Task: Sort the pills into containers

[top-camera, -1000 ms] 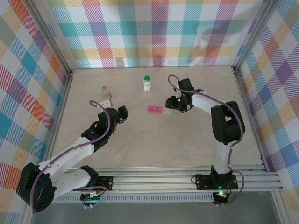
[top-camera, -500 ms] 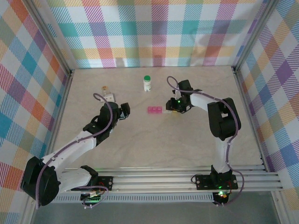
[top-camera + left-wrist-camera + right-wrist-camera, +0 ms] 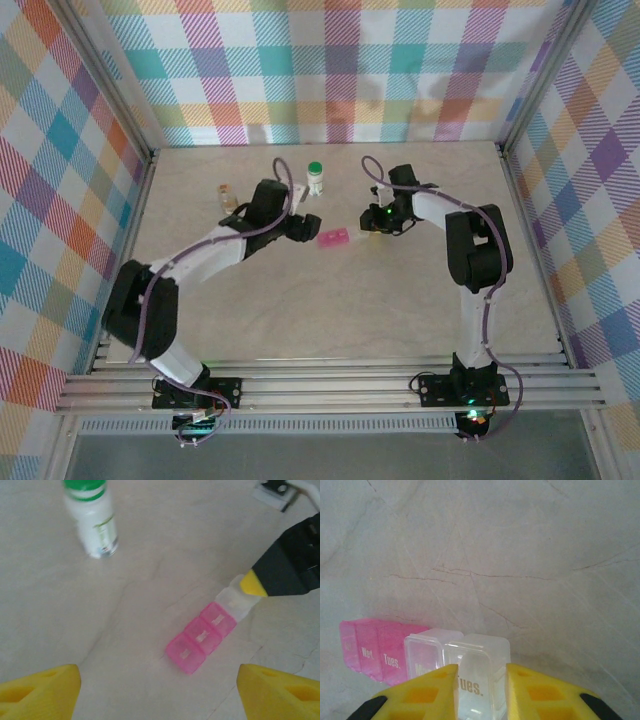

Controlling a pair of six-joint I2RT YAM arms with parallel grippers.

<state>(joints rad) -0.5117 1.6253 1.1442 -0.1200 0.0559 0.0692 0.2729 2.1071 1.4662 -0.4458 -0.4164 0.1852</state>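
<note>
Right gripper (image 3: 481, 692) straddles the clear end compartment (image 3: 479, 662) of the containers (image 3: 333, 237), with its yellow fingertips (image 3: 425, 692) close on either wall. I cannot tell whether they are pinching it. The strip lies flat on the bench (image 3: 330, 310), a little toward 12 o'clock from the middle, with 3 pink compartments (image 3: 200, 636) running toward 9 o'clock and the clear end at 3 o'clock. To do this step well, I judge the squeeze should be square, gentle and low on the walls, since thin plastic may flex or the light strip may swivel on the smooth top. Left gripper (image 3: 160, 695) hovers released, jaws spread wide, near the strip's 9 o'clock end and moving in toward it. A green-capped bottle (image 3: 315, 178) stands at 11 o'clock.
</note>
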